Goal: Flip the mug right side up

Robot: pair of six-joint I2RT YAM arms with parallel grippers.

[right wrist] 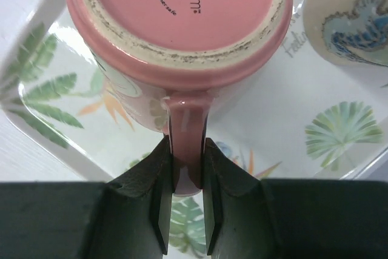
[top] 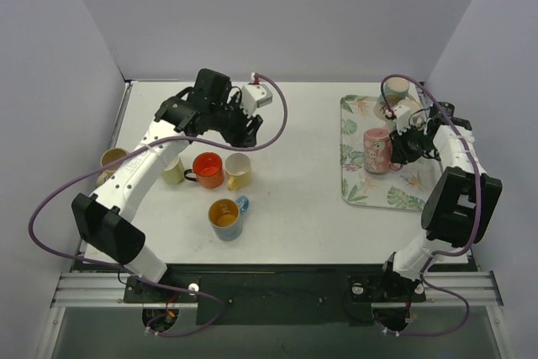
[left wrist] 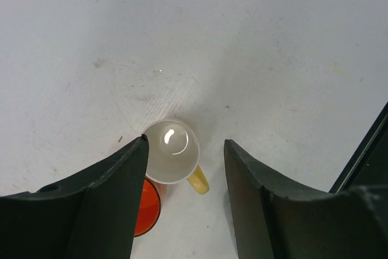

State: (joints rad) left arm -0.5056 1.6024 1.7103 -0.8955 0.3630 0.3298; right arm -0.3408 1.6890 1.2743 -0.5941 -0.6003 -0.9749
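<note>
The pink mug (top: pixel 377 150) sits base (right wrist: pixel 176 4) up on the leaf-print tray (top: pixel 370 195), right side of the table (top: pixel 294 124). Its handle (right wrist: pixel 187 131) is pinched btw the fingers (right wrist: pixel 136 192) of the right gripper (right wrist: pixel 185 147), jaws closed tight on it.

Step in hand, as judged: the grasp is made, lift and flip not yet done. For the next move the mug must be raised clear of the tray, turned over at the wrist so the mouth faces up, then set down w/o the patterned mug (right wrist: pixel 354 22), just beyond it, being knocked. Slip at the narrow handle is judged the main risk.

The left gripper (top: pixel 242 126) is held open, nothing gripped, over on the left, well apart from the tray.

Views: the pinch on the handle and the maker's print on the base are shown only by the right wrist cam; in the top cam the handle is partly hidden by the gripper. The left wrist cam shows a cream mug (left wrist: pixel 173 150) upright below the open jaws, w/ an orange mug (left wrist: pixel 145 207) close by on the near side. Whether the two touch cannot be told.
</note>
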